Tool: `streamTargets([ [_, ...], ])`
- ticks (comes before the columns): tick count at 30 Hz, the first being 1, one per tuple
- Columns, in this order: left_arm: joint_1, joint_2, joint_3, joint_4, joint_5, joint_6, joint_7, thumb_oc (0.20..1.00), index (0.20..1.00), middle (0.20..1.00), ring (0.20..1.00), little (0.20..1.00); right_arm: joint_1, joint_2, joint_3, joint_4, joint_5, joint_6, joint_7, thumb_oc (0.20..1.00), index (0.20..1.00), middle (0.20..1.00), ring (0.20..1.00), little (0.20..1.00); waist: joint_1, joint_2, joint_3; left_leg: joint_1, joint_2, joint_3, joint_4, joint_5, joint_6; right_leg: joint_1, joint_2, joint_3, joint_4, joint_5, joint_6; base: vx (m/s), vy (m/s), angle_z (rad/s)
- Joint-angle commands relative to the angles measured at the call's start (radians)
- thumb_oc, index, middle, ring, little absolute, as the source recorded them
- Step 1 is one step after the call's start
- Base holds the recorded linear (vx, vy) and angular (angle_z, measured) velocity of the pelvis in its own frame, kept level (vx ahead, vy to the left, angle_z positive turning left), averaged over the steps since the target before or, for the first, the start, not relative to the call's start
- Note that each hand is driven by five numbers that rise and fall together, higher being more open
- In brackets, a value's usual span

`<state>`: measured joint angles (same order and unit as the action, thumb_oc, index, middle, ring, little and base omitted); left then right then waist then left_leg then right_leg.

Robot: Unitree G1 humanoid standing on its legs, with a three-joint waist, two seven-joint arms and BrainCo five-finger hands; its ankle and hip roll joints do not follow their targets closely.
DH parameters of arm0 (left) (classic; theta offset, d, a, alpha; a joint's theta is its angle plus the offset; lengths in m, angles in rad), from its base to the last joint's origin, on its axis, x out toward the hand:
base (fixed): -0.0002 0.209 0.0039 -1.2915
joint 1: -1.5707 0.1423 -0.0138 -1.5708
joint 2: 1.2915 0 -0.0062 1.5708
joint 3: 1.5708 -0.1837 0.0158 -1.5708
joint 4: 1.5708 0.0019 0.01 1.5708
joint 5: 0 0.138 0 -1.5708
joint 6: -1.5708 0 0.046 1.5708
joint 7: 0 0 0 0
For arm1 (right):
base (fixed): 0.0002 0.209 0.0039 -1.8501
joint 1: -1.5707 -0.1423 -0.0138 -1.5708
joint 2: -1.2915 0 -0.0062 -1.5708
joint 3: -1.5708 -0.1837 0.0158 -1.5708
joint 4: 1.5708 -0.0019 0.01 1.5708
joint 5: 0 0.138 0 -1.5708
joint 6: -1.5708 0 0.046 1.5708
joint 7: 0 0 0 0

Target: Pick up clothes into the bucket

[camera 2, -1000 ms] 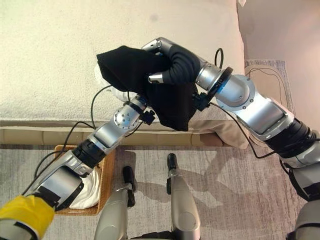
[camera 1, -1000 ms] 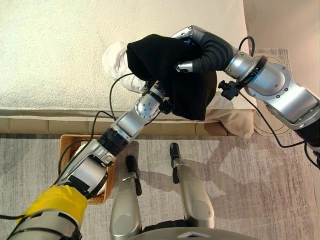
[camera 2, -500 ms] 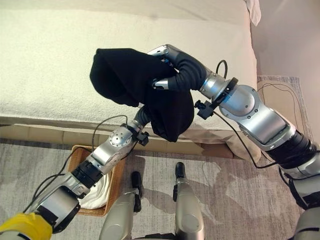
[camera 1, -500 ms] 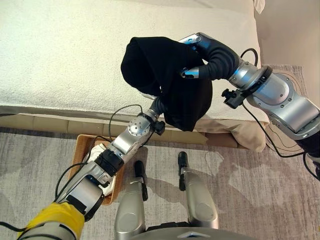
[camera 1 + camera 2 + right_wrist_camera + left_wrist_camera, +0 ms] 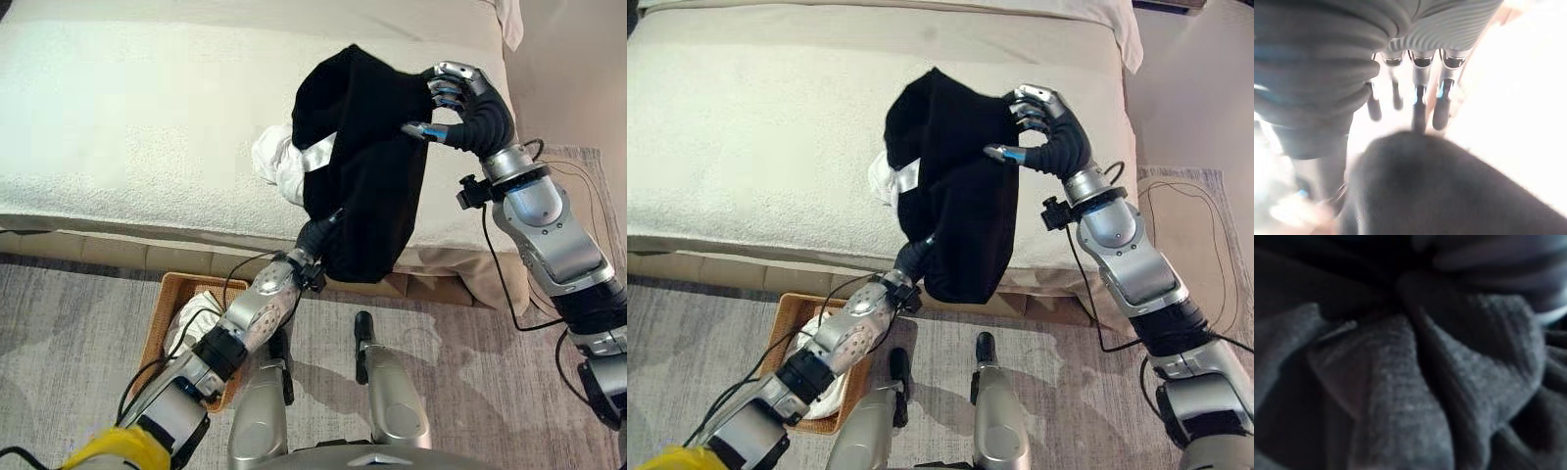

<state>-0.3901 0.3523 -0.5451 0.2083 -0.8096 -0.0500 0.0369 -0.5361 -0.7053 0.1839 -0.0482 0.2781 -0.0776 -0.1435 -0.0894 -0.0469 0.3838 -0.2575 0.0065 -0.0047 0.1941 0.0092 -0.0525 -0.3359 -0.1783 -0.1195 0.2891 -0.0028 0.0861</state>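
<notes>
Holding: the black cloth (image 5: 362,186) hangs up in the air above the near edge of the bed (image 5: 118,127), lifted off it
Right hand: the right hand (image 5: 460,103) is at the far right top of the black cloth, its fingers opening, letting go of the cloth's edge
Left hand: it is tucked up under the black cloth, so I cannot tell if its fingers are apart or together; its own wrist view is full of dark cloth folds
Done so far: the basket (image 5: 789,318) on the floor, near and to the left, already has some white cloth (image 5: 823,392) inside, so I think part of the job is done
Still to do: the black cloth has to go down and left into the basket, and a white cloth (image 5: 279,166) lies on the bed just beside the black one, waiting to be picked up
In the way: the left arm (image 5: 838,338) reaches right over the basket, so it may block the drop; the bed cover's corner hangs down at the right of the bed edge, well away from the basket
</notes>
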Motion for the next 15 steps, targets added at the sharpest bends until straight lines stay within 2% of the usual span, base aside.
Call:
streamTargets([
  [1, 0.064, -0.012, 0.075, -0.169, -0.039, -0.043, -0.037, 0.2, 0.2, 0.2, 0.2, 0.2, 0.052, 0.058, -0.079, 0.014, -0.102, -0.019, -0.055, 1.0, 1.0, 1.0, 1.0, 1.0, 0.027, -0.018, -0.061, -0.058, -0.02, -0.033, 0.092, -0.055, 0.003, 0.053, -0.025, -0.024, -0.025, -0.02, 0.041, 0.01, -0.009, 0.35],
  [5, 0.153, -0.007, 0.171, -0.253, -0.06, -0.055, -0.045, 0.2, 0.2, 0.2, 0.2, 0.2, 0.182, 0.185, -0.136, 0.085, -0.129, -0.019, -0.075, 1.0, 1.0, 1.0, 1.0, 1.0, 0.046, -0.009, -0.051, -0.054, -0.033, -0.059, 0.097, -0.06, 0.005, 0.066, -0.041, -0.04, 0.008, -0.044, 0.036, 0.02, -0.001, 0.22],
  [6, 0.194, -0.004, 0.222, -0.296, -0.064, -0.062, -0.049, 0.2, 0.2, 0.2, 0.2, 0.2, 0.238, 0.228, -0.153, 0.113, -0.141, -0.016, -0.073, 1.0, 1.0, 1.0, 1.0, 1.0, 0.053, -0.004, -0.049, -0.051, -0.04, -0.072, 0.092, -0.058, 0.006, 0.075, -0.047, -0.051, 0.013, -0.052, 0.035, 0.01, 0.004, 0.27],
  [7, 0.195, -0.003, 0.222, -0.296, -0.064, -0.061, -0.049, 0.2, 0.2, 0.2, 0.2, 0.2, 0.238, 0.229, -0.153, 0.112, -0.141, -0.016, -0.073, 1.0, 1.0, 1.0, 1.0, 1.0, 0.052, -0.005, -0.052, -0.053, -0.042, -0.072, 0.088, -0.052, 0.007, 0.074, -0.048, -0.052, 0.009, -0.047, 0.035, 0.02, -0.002, 0.37],
  [8, 0.236, 0.004, 0.282, -0.34, -0.069, -0.068, -0.053, 0.2, 0.2, 0.2, 0.2, 0.2, 0.287, 0.261, -0.173, 0.173, -0.145, -0.009, -0.071, 1.0, 1.0, 1.0, 1.0, 1.0, 0.063, 0.002, -0.049, -0.046, -0.049, -0.089, 0.084, -0.053, 0.007, 0.088, -0.055, -0.069, 0.014, -0.058, 0.032, 0.0, 0.001, 0.29],
  [10, 0.252, 0.004, 0.305, -0.354, -0.07, -0.071, -0.056, 0.2, 0.2, 0.2, 0.2, 0.2, 0.305, 0.271, -0.179, 0.192, -0.151, -0.006, -0.068, 1.0, 1.0, 1.0, 1.0, 1.0, 0.064, 0.005, -0.054, -0.047, -0.054, -0.098, 0.073, -0.044, 0.007, 0.092, -0.059, -0.08, 0.008, -0.055, 0.031, 0.01, 0.004, 0.26],
  [15, 0.32, 0.019, 0.447, -0.439, -0.069, -0.106, -0.056, 0.2, 0.2, 0.2, 0.2, 0.2, 0.383, 0.326, -0.208, 0.381, -0.125, -0.002, -0.076, 1.0, 1.0, 1.0, 1.0, 1.0, 0.084, 0.018, -0.062, -0.039, -0.067, -0.132, 0.051, -0.031, 0.004, 0.117, -0.07, -0.12, -0.006, -0.055, 0.029, 0.0, 0.0, 0.23],
])
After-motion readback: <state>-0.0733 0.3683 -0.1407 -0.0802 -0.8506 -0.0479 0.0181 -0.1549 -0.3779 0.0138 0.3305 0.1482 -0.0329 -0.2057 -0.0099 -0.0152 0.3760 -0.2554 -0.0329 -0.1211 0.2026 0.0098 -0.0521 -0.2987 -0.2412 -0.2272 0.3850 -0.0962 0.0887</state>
